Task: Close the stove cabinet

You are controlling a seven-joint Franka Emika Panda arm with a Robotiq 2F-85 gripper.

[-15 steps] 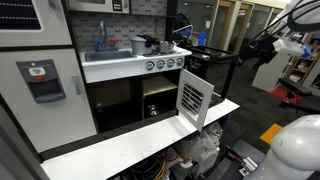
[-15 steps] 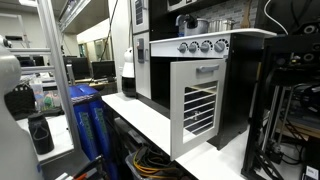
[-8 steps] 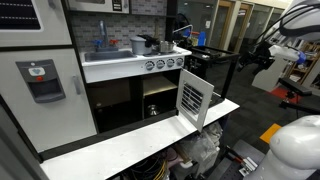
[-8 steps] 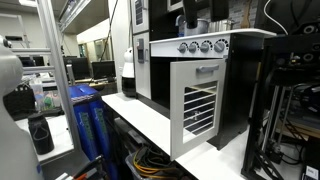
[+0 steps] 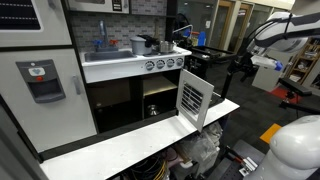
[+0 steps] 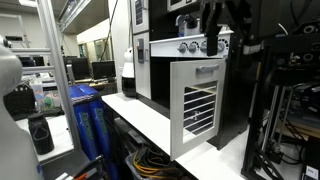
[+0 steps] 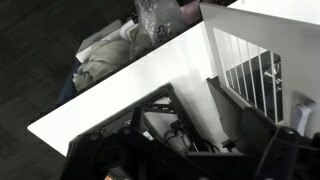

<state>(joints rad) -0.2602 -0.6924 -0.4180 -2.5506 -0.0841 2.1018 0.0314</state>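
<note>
The stove cabinet [image 5: 160, 100] is a small dark compartment under the knobs of a white play kitchen. Its white louvred door [image 5: 193, 97] stands swung open over the white tabletop; it also shows in the other exterior view [image 6: 197, 106] and in the wrist view [image 7: 256, 76]. My gripper [image 5: 243, 68] hangs in the air to the outer side of the door, apart from it. In an exterior view it shows dark above the door's top edge [image 6: 213, 30]. In the wrist view its fingers [image 7: 190, 152] are spread and hold nothing.
The white tabletop [image 5: 120, 142] runs in front of the kitchen. A tall pale panel with a red-marked dispenser [image 5: 40, 80] stands beside a wider dark doorless compartment [image 5: 112, 105]. Pots [image 5: 150, 44] sit on the counter. A black frame [image 6: 285, 100] and blue bags [image 6: 88, 125] flank the table.
The arm has swung in toward the kitchen, and the gripper now shows above the open door in an exterior view. The door has not moved.
</note>
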